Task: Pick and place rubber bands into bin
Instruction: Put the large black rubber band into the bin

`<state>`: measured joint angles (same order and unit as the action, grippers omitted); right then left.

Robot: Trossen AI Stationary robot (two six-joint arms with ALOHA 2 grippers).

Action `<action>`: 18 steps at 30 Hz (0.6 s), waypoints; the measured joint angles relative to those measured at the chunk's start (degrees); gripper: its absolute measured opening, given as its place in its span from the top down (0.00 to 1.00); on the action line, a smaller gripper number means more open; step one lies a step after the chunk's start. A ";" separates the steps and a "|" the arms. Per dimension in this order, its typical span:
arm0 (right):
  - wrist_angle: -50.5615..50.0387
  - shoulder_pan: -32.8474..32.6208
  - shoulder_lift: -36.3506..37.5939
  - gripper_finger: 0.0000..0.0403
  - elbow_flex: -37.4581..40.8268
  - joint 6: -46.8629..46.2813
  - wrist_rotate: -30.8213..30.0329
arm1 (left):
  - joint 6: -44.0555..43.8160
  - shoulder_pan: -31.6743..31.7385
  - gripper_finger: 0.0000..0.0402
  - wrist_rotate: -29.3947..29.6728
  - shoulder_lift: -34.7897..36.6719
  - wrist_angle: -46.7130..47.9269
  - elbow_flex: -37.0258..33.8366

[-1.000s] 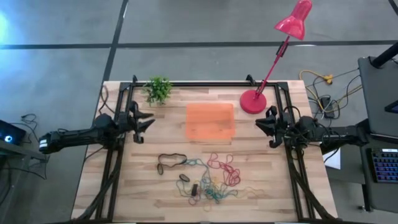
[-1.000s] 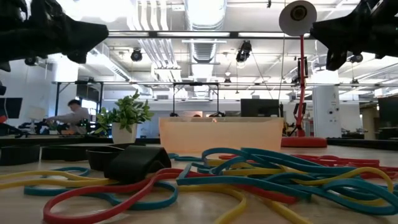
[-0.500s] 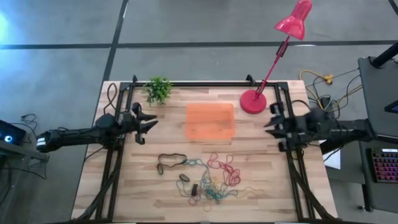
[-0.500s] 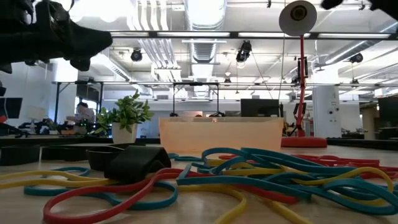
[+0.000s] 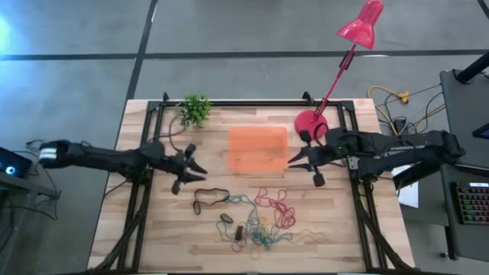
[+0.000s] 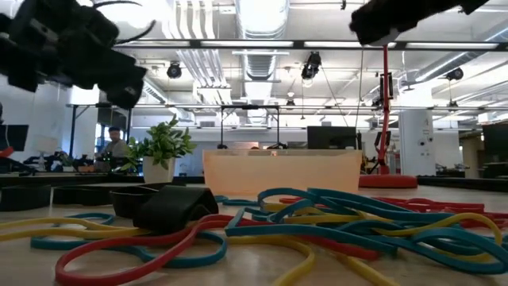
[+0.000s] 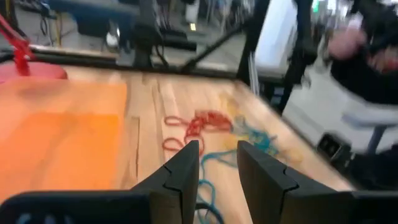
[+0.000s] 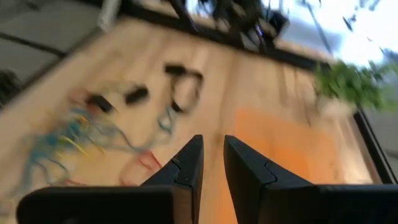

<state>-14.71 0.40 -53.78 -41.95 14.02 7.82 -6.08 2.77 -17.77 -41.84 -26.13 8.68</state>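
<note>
Rubber bands (image 5: 260,218), thin coloured elastic loops: probably light, floppy, tangled; best pinched at a stray loop. Left gripper (image 5: 191,169) slightly parted, right gripper (image 5: 306,163) nearly closed; both empty beside shallow translucent orange plastic bin (image 5: 258,148).

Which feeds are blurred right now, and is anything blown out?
Both wrist views are motion-smeared: the rubber bands and bin lose their edges. Low view: ceiling lights glare, nearest bands are soft. High view is sharp and evenly lit.

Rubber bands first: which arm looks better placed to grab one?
Probably the left. The left gripper hangs just beside the dark loop of the rubber bands; the right gripper sits by the bin.
</note>
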 joint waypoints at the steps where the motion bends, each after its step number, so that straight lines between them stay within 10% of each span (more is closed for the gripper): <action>1: -1.26 0.02 -0.20 0.87 -0.28 -0.06 -1.40 | 1.45 -0.75 0.77 0.28 -2.76 -0.30 1.69; 18: -8.71 -0.02 21.69 0.87 13.25 -14.18 -14.06 | -2.58 -11.47 0.77 11.39 -30.57 37.72 29.16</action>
<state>-23.42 0.38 -32.09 -28.70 -0.16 -6.24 -8.66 -8.70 -6.38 -72.41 11.59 37.84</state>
